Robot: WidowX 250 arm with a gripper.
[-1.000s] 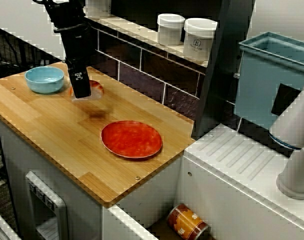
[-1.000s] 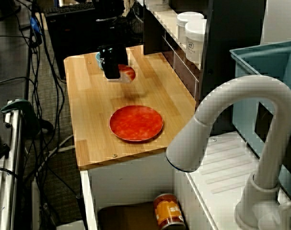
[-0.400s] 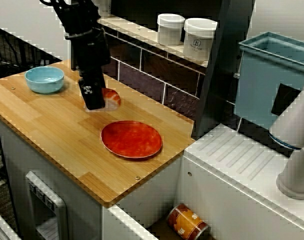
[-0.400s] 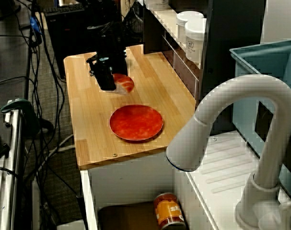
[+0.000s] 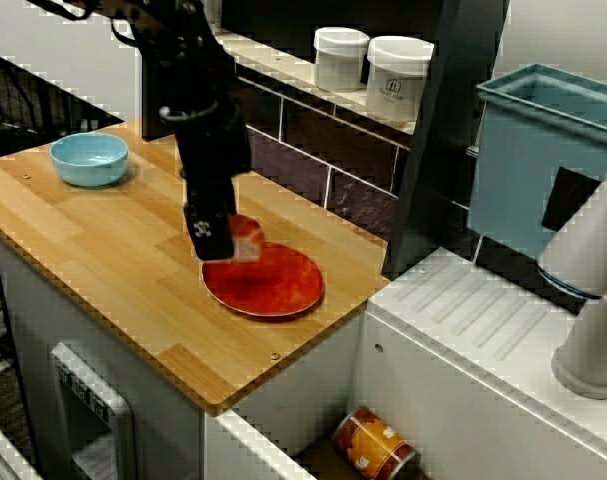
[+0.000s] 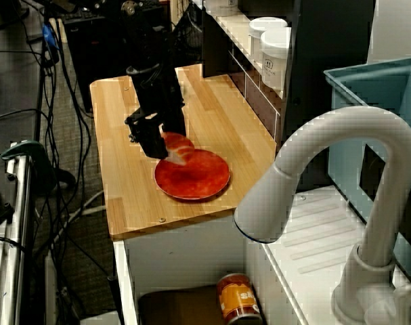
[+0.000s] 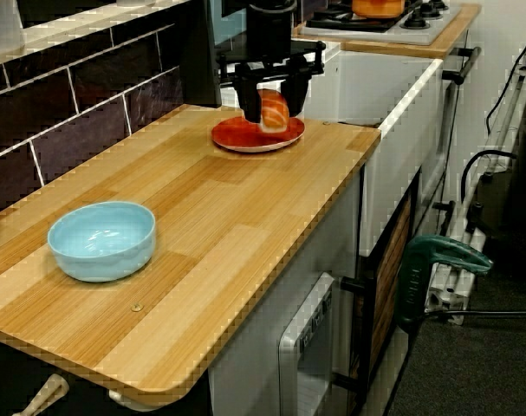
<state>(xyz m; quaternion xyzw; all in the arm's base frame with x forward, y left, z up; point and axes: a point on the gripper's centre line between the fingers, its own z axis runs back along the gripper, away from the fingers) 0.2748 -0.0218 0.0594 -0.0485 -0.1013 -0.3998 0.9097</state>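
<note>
My black gripper (image 5: 226, 240) hangs just above the far left rim of a red plate (image 5: 278, 285) on the wooden counter. It is shut on an orange and white piece of salmon sushi (image 5: 247, 231). In the view over the faucet the sushi (image 6: 179, 145) sits over the plate's (image 6: 198, 177) far left edge. The view along the counter shows the fingers (image 7: 241, 84) on either side of the sushi (image 7: 274, 110), with the plate (image 7: 245, 139) right below. A light blue bowl (image 5: 88, 158) stands at the counter's left end, well away from the gripper.
Two white jars (image 5: 371, 68) stand on the tiled ledge behind the counter. A teal bin (image 5: 543, 150) and a white faucet (image 6: 313, 176) are over the sink to the right. A can (image 5: 375, 445) lies below. The dark arm (image 5: 193, 90) rises over the counter's middle.
The gripper has carried the sushi from beside the blue bowl rightward across the counter to the red plate's edge, and lower. The bowl and plate have not moved.
</note>
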